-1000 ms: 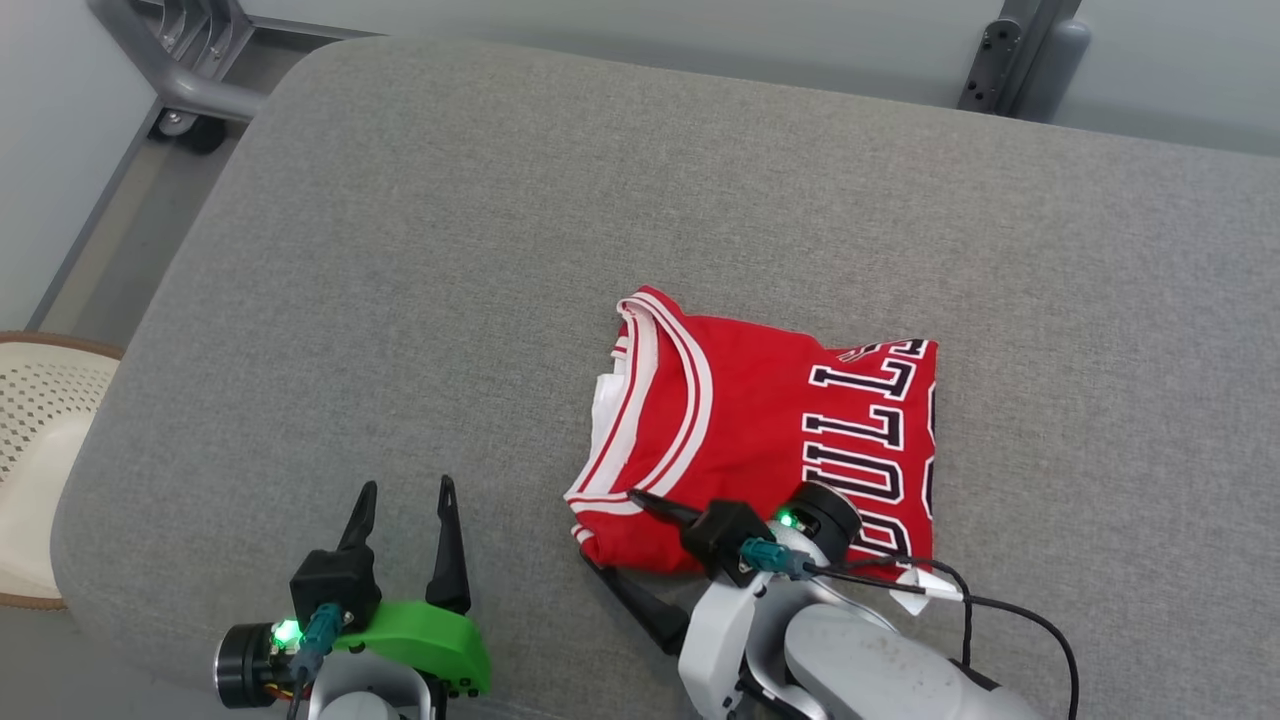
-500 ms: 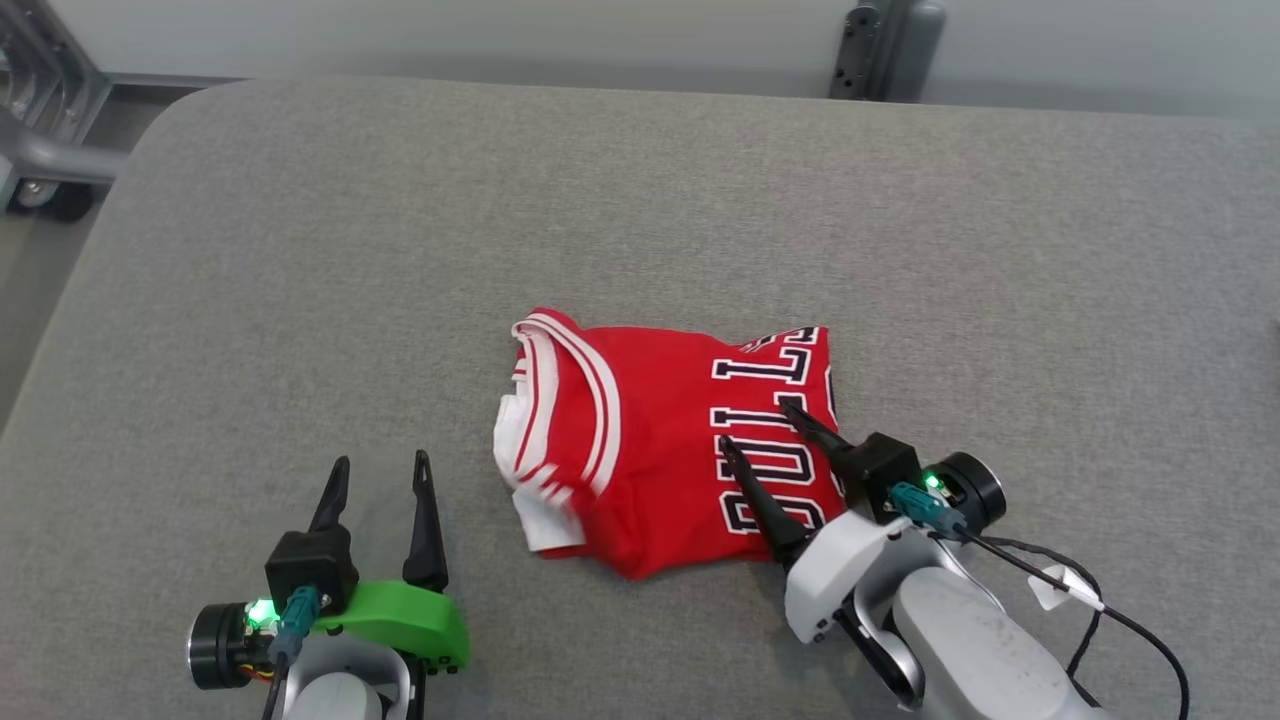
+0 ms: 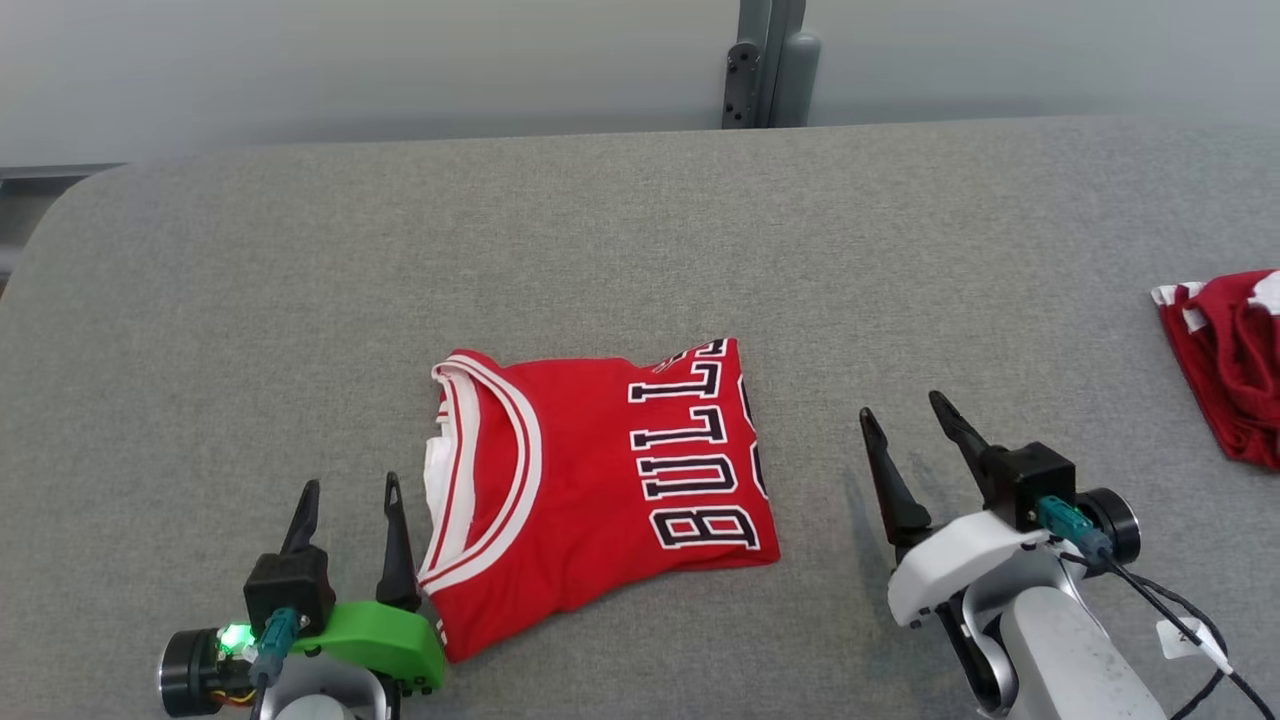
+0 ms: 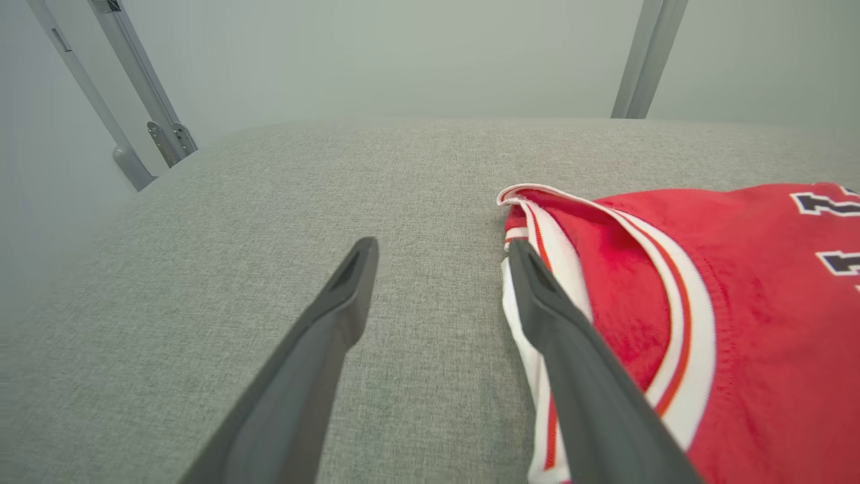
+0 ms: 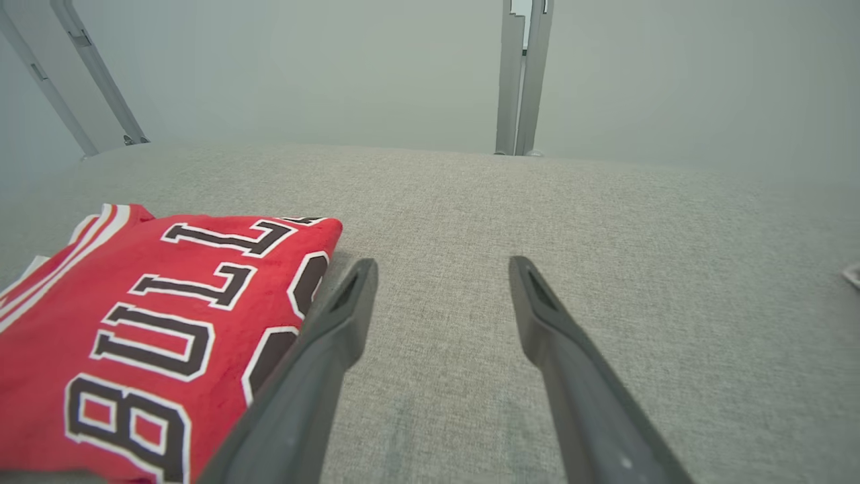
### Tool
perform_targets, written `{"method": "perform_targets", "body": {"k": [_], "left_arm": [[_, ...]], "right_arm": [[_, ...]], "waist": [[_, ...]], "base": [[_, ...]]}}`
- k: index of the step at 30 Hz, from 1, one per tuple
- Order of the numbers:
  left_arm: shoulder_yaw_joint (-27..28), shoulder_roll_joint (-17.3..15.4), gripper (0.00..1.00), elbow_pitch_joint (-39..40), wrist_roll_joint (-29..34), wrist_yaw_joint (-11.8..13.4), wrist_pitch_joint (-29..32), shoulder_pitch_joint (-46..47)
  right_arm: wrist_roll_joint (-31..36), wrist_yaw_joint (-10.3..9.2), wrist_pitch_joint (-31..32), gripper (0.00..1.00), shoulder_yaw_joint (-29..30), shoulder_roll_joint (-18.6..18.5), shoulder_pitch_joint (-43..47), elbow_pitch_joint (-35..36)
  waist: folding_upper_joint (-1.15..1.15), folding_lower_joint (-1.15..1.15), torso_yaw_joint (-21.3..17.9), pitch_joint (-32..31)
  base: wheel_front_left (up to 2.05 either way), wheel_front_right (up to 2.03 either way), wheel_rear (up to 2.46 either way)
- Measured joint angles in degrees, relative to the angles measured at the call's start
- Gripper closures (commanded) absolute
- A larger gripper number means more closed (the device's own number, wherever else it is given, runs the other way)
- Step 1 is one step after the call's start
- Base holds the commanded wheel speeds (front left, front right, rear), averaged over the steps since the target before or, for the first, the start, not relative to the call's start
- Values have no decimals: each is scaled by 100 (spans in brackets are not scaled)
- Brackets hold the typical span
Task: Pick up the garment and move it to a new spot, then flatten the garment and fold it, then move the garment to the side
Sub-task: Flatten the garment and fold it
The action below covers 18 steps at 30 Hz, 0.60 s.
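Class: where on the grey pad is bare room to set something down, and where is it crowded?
Free: the pad behind the jersey and to its left. Crowded: the near edge, left gripper and right gripper flanking it; red cloth at the right edge.

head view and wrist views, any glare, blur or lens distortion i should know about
Head view: soft, even light, no glare; the jersey lettering is crisp, with only a faint shadow on the grey cushion beside the right gripper. Left wrist view: wide-angle stretch, the frame posts splay outward. Right wrist view: same stretch, lettering readable, wall hazy.
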State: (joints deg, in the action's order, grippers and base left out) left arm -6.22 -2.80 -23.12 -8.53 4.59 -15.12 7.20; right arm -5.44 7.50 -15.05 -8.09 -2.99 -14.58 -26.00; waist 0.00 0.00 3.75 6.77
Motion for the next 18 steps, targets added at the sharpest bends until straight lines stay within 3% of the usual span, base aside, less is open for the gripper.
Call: {"method": "perform_targets", "body": {"k": [18], "left_arm": [[448, 0, 0, 189, 213, 48, 0, -631]], "right_arm": [[-257, 0, 0, 0, 278, 11, 591, 188]], "waist": [[0, 0, -615, -589]], "base": [[0, 0, 0]]}}
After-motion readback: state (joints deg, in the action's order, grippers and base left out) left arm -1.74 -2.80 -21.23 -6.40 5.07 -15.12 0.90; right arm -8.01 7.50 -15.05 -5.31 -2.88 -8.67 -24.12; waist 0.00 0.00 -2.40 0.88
